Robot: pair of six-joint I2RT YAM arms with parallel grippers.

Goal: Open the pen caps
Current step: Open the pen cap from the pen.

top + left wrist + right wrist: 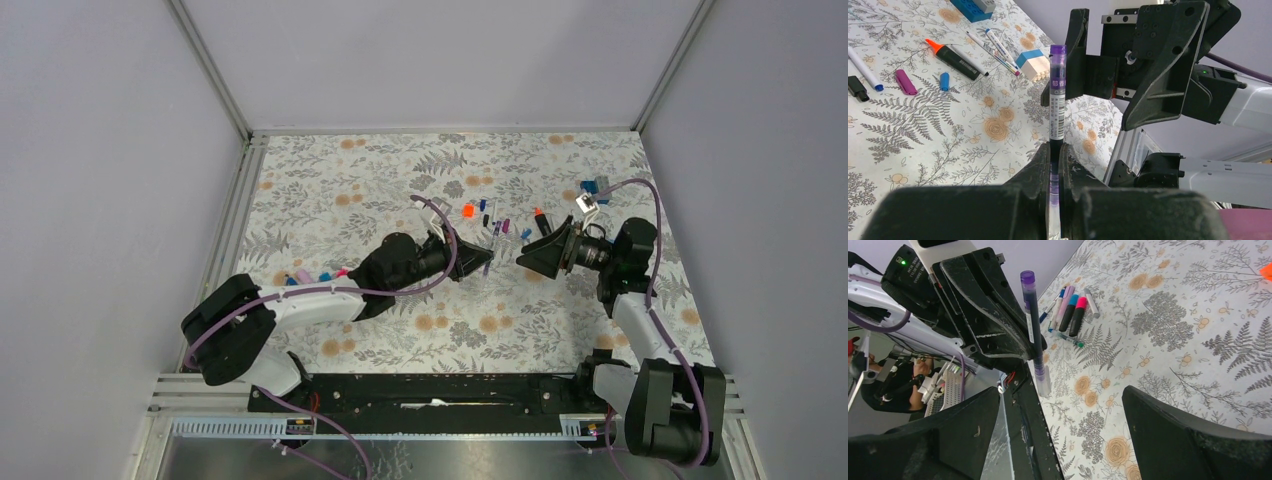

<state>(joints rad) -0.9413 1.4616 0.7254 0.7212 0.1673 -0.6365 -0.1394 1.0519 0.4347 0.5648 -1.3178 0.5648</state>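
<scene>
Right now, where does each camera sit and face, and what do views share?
Top external: above and behind the bases, looking down on the floral-print table; both arms show.
Left wrist: on the left gripper, facing the open right gripper; own fingers clamp the slim dark purple-ended pen.
Right wrist: faces back at the left gripper; own spread fingers frame it.
Shared: both wrist views show that pen.
</scene>
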